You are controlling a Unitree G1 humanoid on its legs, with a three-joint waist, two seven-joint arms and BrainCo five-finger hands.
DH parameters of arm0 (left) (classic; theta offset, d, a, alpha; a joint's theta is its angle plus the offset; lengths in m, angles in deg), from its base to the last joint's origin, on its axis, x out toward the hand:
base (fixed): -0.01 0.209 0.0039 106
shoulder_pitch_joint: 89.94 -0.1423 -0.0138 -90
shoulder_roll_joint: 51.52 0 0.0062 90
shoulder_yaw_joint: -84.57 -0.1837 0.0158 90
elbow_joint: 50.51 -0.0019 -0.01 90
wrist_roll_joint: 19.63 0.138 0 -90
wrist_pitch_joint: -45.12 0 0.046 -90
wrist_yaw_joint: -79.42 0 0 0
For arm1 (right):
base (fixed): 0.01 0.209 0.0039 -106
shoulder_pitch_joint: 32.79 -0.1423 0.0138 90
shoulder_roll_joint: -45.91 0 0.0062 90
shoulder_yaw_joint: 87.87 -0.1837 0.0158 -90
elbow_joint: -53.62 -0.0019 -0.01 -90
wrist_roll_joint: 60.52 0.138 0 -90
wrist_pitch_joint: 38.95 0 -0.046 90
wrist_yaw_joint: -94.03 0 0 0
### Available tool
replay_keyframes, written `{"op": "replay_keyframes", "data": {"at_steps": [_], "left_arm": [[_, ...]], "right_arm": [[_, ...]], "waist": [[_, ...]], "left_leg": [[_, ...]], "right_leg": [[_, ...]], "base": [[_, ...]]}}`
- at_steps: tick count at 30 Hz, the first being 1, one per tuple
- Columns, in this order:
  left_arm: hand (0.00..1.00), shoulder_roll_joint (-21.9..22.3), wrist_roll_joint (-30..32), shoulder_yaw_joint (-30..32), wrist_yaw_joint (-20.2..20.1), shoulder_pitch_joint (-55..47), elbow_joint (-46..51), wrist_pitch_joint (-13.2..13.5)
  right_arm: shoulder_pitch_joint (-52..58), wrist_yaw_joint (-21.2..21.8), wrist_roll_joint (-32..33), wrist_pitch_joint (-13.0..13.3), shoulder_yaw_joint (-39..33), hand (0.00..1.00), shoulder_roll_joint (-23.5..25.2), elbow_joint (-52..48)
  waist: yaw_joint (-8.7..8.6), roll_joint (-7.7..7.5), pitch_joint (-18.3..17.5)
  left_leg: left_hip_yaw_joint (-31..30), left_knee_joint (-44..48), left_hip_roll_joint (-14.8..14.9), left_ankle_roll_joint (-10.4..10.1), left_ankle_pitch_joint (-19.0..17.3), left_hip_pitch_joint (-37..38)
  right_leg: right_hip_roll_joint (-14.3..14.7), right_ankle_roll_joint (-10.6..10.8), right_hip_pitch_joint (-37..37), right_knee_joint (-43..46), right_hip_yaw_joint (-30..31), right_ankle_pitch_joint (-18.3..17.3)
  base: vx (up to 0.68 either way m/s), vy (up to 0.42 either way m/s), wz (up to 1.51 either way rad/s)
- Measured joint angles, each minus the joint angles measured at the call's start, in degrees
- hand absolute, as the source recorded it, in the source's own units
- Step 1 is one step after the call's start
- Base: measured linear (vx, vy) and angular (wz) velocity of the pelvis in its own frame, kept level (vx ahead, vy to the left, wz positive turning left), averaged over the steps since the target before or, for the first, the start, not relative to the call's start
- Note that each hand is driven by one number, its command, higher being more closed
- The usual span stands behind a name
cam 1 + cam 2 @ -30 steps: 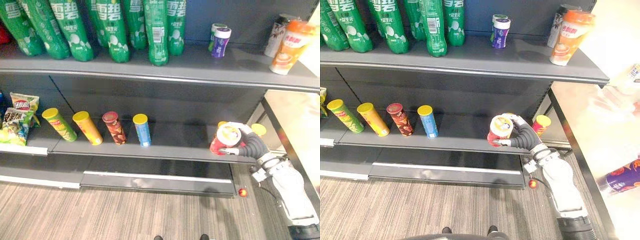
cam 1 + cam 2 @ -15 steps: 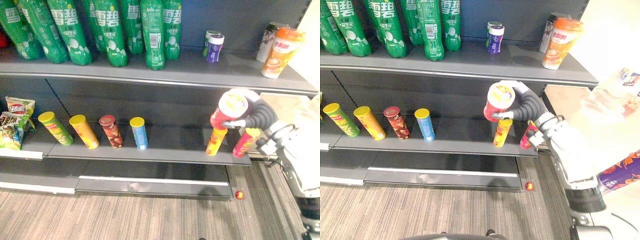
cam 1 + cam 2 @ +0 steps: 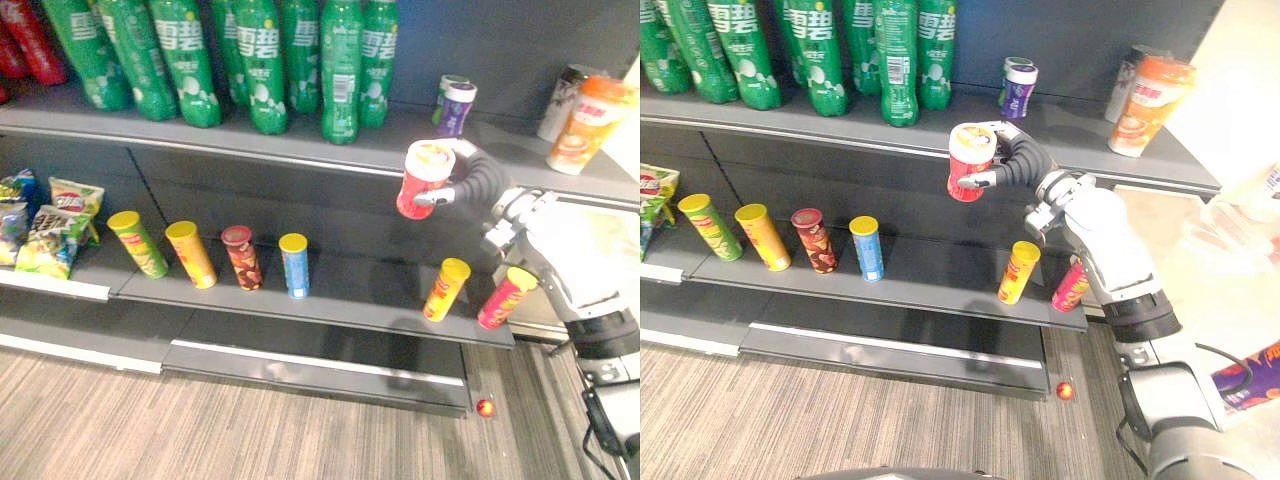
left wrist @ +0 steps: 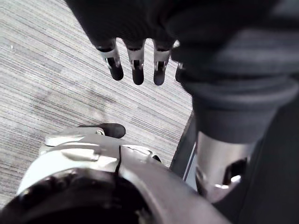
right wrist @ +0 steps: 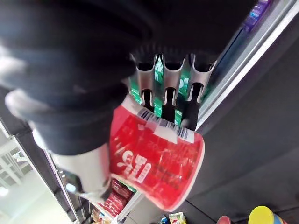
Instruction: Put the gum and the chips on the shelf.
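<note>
Lower shelf (image 3: 350,300) holds six chip cans (image 3: 293,265); right hand (image 3: 1020,160) clasps one red bottle (image 3: 968,165), left hand (image 4: 136,63) relaxed.

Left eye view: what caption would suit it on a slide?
The robot's right hand holds a red gum bottle in the air before the upper shelf, above the lower shelf.

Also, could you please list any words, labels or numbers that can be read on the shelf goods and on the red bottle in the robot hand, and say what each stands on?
Red bottle in the right robot hand: white lettering and a barcode, cut off, not readable.
Green bottles: large white brand characters, left unquoted; small print too small.
Chip tubes, orange cup, gum bottles: print too small to read.
</note>
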Motion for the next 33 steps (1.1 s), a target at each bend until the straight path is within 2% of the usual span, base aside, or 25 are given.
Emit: {"op": "replay_keyframes", "data": {"at_steps": [7, 21, 33], "left_arm": [[0.0, 0.02, 4.17, -0.54, 0.13, 0.01, 1.09, -0.86], [0.0, -0.1, 4.25, -1.5, 0.04, 0.13, 3.39, -2.47], [0.0, -0.09, 4.24, -1.88, 0.07, 0.25, 4.78, -2.45]], "right_arm": [[-7.86, -2.1, -0.61, -1.48, 1.95, 1.0, 0.02, 9.66], [-16.35, -4.4, -0.45, -5.67, 3.65, 1.0, -0.23, 20.32], [-21.01, -4.42, -0.37, -5.31, 4.61, 1.0, -5.03, 30.89]], "waist": [[1.1, 0.02, 0.03], [2.27, -0.19, 1.04], [2.66, -0.05, 2.87]], "left_leg": [[-1.65, 0.0, 0.03, -0.05, 0.52, -0.27], [-2.76, 0.0, 0.04, -0.11, 0.68, 0.11], [-3.57, 0.01, 0.04, -0.13, 0.72, 0.2]], "right_leg": [[0.17, -0.02, 1.0, -0.74, -1.7, 0.0], [0.31, -0.11, 2.12, -1.22, -2.71, -0.06], [0.43, -0.1, 2.96, -1.74, -3.94, -0.06]], "base": [[-0.01, -0.01, 0.12], [0.0, 0.001, 0.03], [0.01, 0.0, 0.04]]}}
